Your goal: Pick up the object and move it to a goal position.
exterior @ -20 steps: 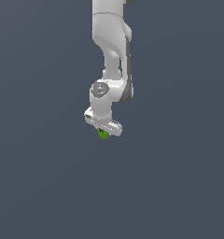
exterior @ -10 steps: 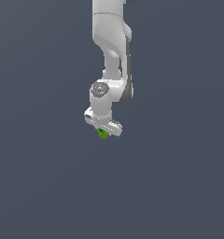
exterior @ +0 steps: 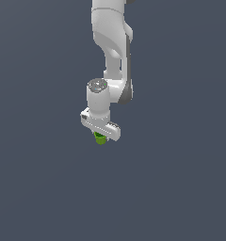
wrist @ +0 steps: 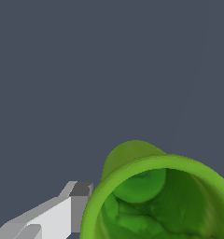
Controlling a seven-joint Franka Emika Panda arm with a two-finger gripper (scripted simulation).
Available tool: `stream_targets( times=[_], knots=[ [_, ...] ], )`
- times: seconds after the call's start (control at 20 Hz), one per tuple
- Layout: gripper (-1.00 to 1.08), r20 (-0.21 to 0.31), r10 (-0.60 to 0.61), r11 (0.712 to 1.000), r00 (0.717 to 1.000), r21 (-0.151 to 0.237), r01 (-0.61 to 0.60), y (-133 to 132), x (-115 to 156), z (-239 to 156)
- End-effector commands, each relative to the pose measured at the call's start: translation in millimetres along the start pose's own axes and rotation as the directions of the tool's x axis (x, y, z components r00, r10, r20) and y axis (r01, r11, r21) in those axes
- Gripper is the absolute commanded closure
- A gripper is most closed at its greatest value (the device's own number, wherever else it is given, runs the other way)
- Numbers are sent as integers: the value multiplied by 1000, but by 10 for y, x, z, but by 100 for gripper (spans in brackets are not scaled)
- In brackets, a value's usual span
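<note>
The object, a small bright green cup [exterior: 101, 140], sits right under the white arm's gripper [exterior: 100, 137] in the exterior view and pokes out just below the hand's cross bar. In the wrist view the cup [wrist: 132, 158] fills the corner, its dark hollow facing the camera. One white and grey finger [wrist: 69, 210] presses against the outside of the cup's rim. The other finger is hidden behind the cup. The gripper looks shut on the cup.
Only a plain dark grey-blue surface [exterior: 181, 188] shows all around the arm. No goal marker and no other objects are in view.
</note>
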State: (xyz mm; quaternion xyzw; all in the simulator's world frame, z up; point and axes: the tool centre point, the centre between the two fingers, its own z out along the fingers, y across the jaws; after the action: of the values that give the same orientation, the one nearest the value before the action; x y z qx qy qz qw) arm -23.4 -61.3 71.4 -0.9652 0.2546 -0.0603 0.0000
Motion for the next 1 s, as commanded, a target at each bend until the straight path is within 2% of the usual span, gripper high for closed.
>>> stream_targets(
  times=[0.0, 0.2, 0.35, 0.65, 0.95],
  knots=[
    [108, -67, 23, 1000, 998, 18, -21, -28, 249, -163],
    [108, -204, 74, 996, 976, 58, -63, -56, 729, -545],
    [108, -314, 119, 991, 942, 96, -93, -52, 1090, -919],
    [108, -506, 210, 975, 837, 178, -137, 24, 1641, -1738],
    [108, -623, 275, 958, 732, 240, -156, 133, 1907, -2387]
  ],
)
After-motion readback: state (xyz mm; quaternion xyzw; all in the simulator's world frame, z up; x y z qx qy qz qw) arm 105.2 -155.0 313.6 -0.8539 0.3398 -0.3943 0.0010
